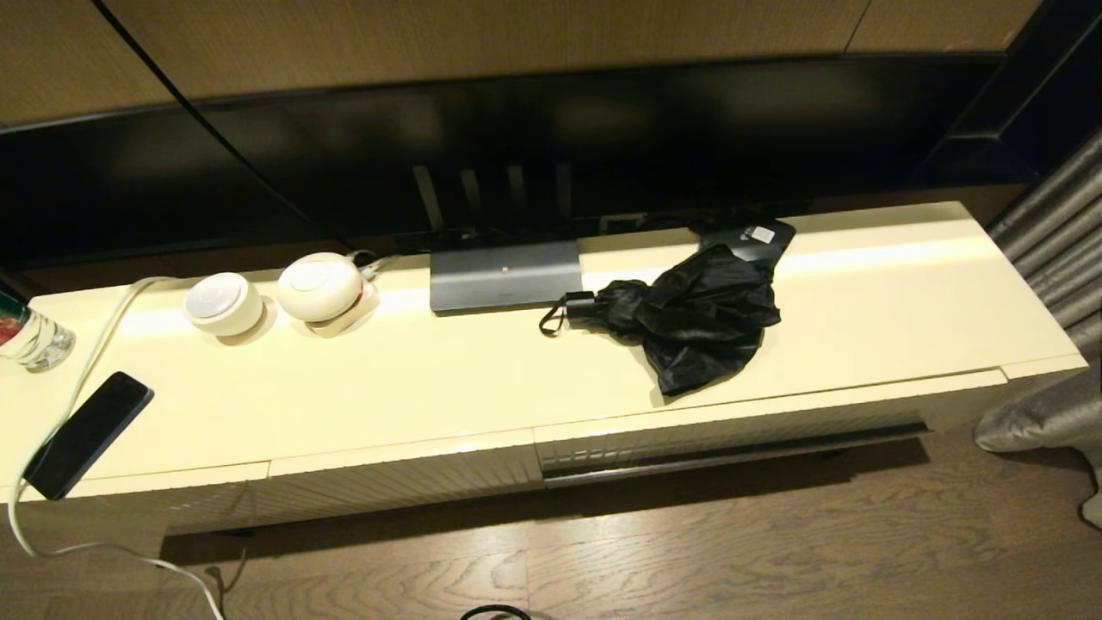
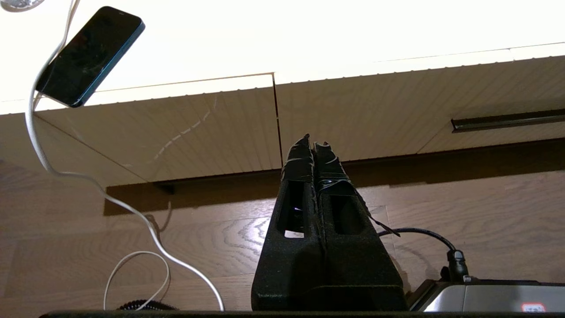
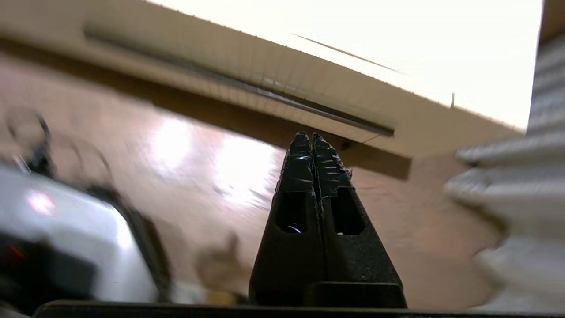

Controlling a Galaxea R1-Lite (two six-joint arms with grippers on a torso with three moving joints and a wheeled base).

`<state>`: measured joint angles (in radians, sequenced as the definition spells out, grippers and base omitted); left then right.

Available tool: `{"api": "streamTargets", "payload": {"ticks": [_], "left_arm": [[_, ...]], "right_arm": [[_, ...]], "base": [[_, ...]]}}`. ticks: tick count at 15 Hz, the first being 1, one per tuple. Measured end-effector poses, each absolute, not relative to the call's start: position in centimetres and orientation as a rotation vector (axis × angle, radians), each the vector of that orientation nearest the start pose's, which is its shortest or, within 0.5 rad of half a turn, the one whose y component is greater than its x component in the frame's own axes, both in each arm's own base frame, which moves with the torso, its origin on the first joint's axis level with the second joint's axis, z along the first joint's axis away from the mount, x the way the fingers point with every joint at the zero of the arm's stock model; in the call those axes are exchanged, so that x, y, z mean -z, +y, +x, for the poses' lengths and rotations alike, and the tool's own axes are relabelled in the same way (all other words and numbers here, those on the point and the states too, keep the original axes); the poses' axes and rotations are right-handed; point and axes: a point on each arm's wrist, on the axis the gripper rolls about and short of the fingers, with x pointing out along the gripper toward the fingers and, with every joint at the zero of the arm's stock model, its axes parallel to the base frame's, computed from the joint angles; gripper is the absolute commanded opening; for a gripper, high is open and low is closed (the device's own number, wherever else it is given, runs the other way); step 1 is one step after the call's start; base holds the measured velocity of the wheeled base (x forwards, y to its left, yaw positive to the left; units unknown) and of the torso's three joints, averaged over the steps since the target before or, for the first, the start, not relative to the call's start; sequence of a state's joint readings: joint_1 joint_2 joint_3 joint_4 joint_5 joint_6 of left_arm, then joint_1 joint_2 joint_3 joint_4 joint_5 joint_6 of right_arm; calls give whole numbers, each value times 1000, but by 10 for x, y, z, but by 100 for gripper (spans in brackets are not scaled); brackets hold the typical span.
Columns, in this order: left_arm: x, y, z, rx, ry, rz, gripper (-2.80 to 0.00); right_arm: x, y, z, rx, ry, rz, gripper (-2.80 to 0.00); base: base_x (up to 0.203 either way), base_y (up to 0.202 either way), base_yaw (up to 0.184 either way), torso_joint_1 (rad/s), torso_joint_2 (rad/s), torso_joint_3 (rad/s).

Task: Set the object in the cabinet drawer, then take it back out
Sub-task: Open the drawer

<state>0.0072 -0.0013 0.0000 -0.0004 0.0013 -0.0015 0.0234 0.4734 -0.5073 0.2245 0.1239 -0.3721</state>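
A: What did the head view show?

B: The black umbrella (image 1: 689, 320) lay on the cream tabletop (image 1: 482, 379), just to the right of the grey router, handle and wrist loop pointing at that router. Its loose fabric partly covered a small flat black box (image 1: 751, 236) with a white label, behind it. Directly below the umbrella the cabinet drawer (image 1: 732, 435) sat closed, ribbed front flush, dark strip along its lower edge. Neither arm was in that view.

A: Anything left of the router?

B: Two round white devices (image 1: 271, 297) close by, then a phone (image 1: 86, 433) on a white cable (image 1: 77, 370) near the tabletop's front edge, and a bottle (image 1: 30, 336) farthest out.

A: And the left wrist view?

B: The left gripper (image 2: 312, 145) had its fingers pressed together, holding nothing, above the wood floor (image 2: 220, 238) in front of the ribbed panels (image 2: 198, 132). The phone (image 2: 90, 55) overhung the edge above.

A: The right wrist view?

B: The right gripper (image 3: 311, 139) also had its fingers closed tight and empty, pointing toward the drawer's dark strip (image 3: 282, 99); that picture was blurred.
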Motion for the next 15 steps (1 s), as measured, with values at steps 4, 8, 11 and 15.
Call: {"api": "streamTargets", "payload": {"ticks": [4,8,11,15], "left_arm": [[-75,0,-23,-8,-1,-1,-280],[-76,0,-23,-9,-2,-1,-280],[-76,0,-23,-9,-3,-1,-280],[-75,0,-23,-9,-2,-1,-280]], "right_arm": [[-224,4,46,-253,228,-655,-280],[-222,5,76,-356,289,-995,-280],[-209,8,93,-469,329,-1225,-280],[-198,17,110,-531,399,-1311,-280]], "base": [[0,0,0,0,0,0],[0,0,0,0,0,0],[0,0,0,0,0,0],[0,0,0,0,0,0]]}}
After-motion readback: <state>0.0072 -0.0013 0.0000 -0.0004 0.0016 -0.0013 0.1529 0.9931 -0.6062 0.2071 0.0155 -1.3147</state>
